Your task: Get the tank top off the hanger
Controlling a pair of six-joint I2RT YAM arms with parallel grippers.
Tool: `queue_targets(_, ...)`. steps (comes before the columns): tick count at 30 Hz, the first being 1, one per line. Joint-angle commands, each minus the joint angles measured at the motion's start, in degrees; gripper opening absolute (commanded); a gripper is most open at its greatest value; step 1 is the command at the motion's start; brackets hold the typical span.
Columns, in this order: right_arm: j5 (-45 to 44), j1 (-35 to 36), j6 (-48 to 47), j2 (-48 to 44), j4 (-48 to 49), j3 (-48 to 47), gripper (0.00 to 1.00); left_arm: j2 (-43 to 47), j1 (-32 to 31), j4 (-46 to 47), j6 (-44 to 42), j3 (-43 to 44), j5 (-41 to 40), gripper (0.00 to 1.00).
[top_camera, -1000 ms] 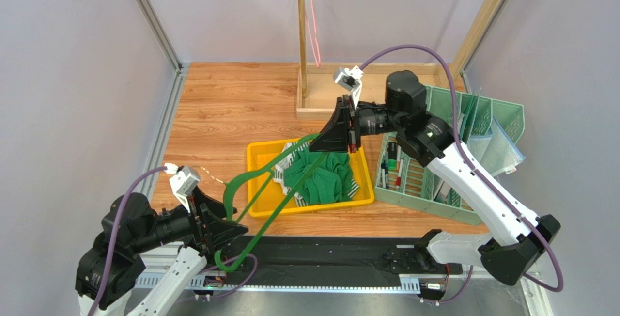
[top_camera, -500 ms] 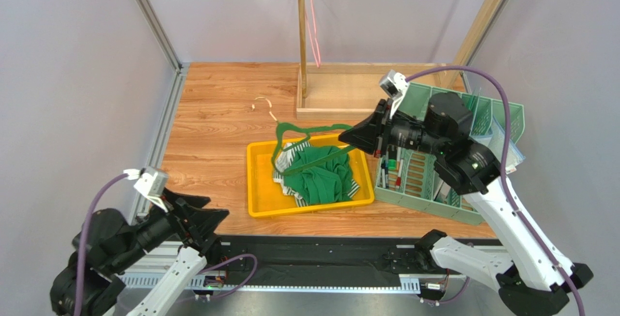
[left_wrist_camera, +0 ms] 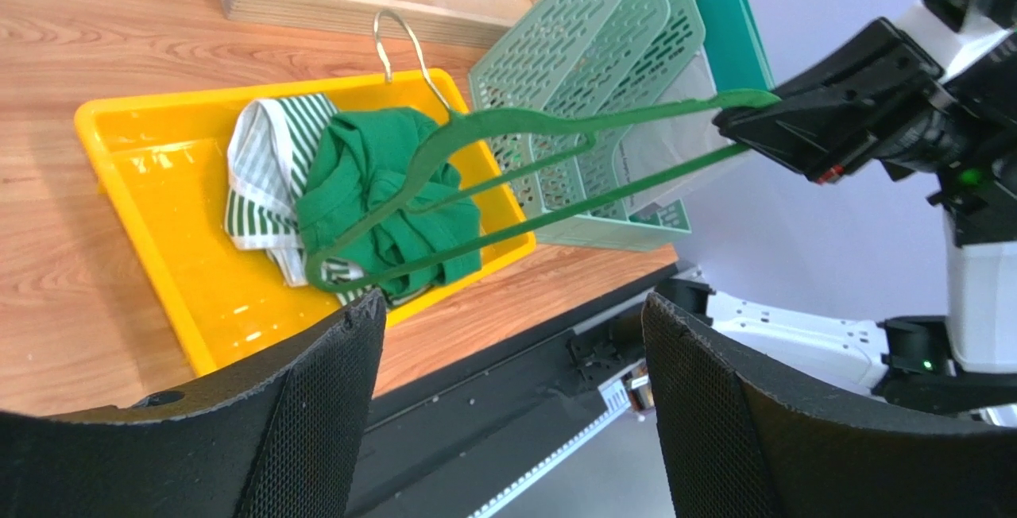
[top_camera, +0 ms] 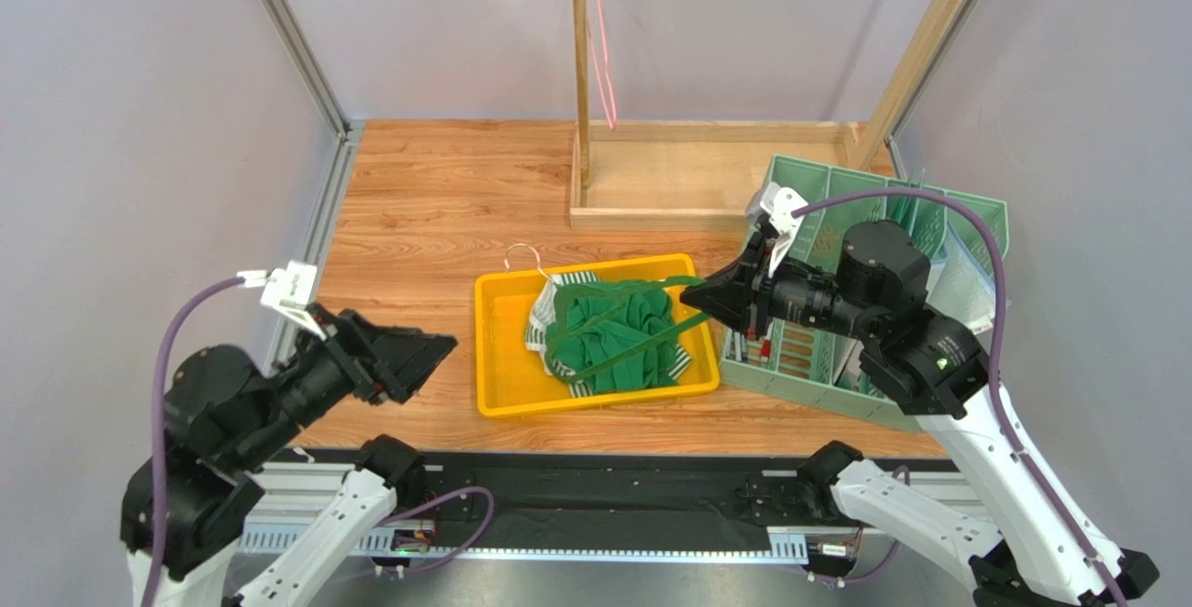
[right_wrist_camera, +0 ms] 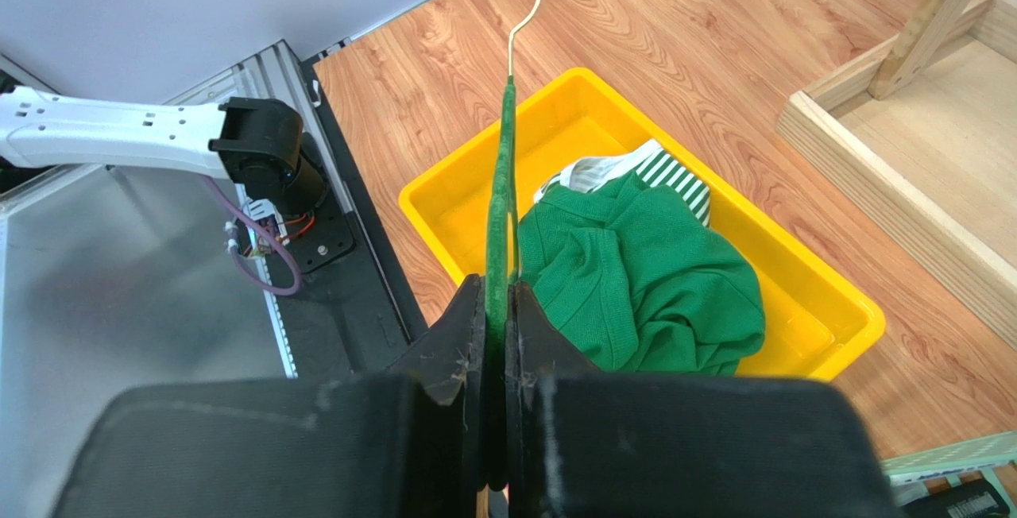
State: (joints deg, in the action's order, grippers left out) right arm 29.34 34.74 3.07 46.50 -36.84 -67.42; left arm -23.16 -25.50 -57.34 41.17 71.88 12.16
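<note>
Pulling-off step looks basically done: green tank top [top_camera: 616, 339] sits crumpled in the yellow tray [top_camera: 493, 356], right gripper [top_camera: 696, 300] at its 3 o'clock pinches the bare-looking hanger [right_wrist_camera: 499, 220], left gripper [top_camera: 437, 347] at 8 o'clock gapes empty, so next just needs the hanger carried clear.

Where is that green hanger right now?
Seen from above, the green hanger is held near mid-table, pinched at one end by the right end effector and reaching left over the tank top in the yellow tray.
</note>
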Motion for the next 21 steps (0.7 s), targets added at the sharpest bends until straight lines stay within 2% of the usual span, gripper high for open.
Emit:
queue_targets(1,2.9,0.1,-1.1,-1.1,3.4,-0.7,0.00,-3.7,-0.1,8.1,-3.5,-0.8,1.6,0.83)
queue_targets(4,4.1,0.1,-1.0,-1.6,3.0,-0.6,0.00,-5.2,-0.1,10.4,-6.3,-0.9,2.2,0.82)
queue_targets(9,6.1,0.1,-0.7,-3.3,2.1,-0.8,0.00,-9.6,-0.1,13.5,-9.2,-0.9,8.7,0.82)
queue_targets(12,9.8,0.1,0.1,-3.7,1.4,-1.5,0.00,-12.3,-0.1,12.2,-11.5,0.1,11.3,0.82)
queue_targets(21,15.5,0.2,1.0,-7.0,0.3,-1.8,0.00,-13.1,-0.1,13.4,-13.5,-1.7,14.6,0.82)
